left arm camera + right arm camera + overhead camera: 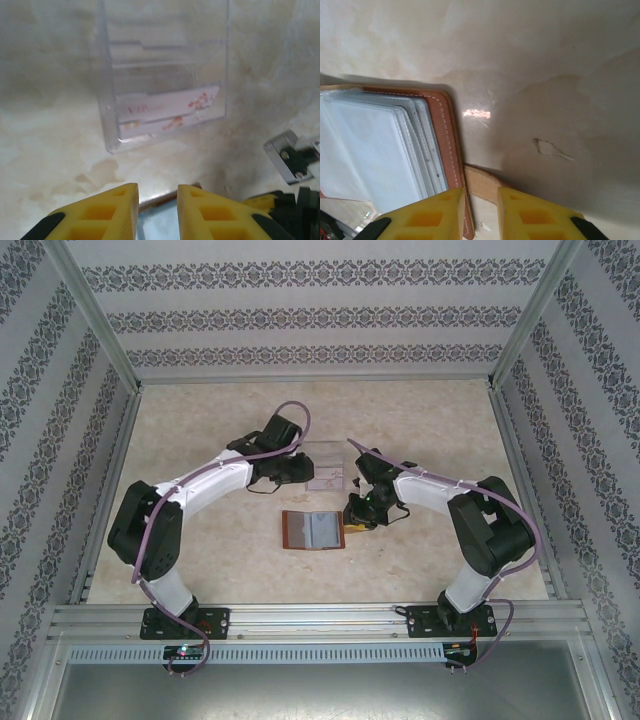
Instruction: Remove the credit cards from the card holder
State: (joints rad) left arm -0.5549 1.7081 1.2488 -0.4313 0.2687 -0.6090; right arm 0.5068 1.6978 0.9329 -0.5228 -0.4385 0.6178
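1. The table (200,550) carries everything around its middle, well clear of all four edges and corners.
2. The card holder (313,530) lies open and flat at mid-table, a little toward the near edge, with its grey-blue pockets (380,150) facing up.
3. A clear plastic box (165,65) stands just beyond the card holder toward the far edge, apart from it.
4. Two whitish-pink cards (170,107) with red print lie in the box. Judgement: the task is partly done, with at least these cards out of the holder.
5. What is left cannot be counted. The pockets overlap, pale and translucent, and any credit cards inside them cannot be made out. The left half of the holder is cut off in the right wrist view.
6. The left gripper (157,192) is between box and holder with its jaws narrowly apart and nothing between them. The holder's far edge shows below it.
7. The right gripper (481,192) sits at the holder's right edge with its jaws narrowly apart over the strap tab (482,181). It may be pinning the holder down, but the fingertips hide any contact.
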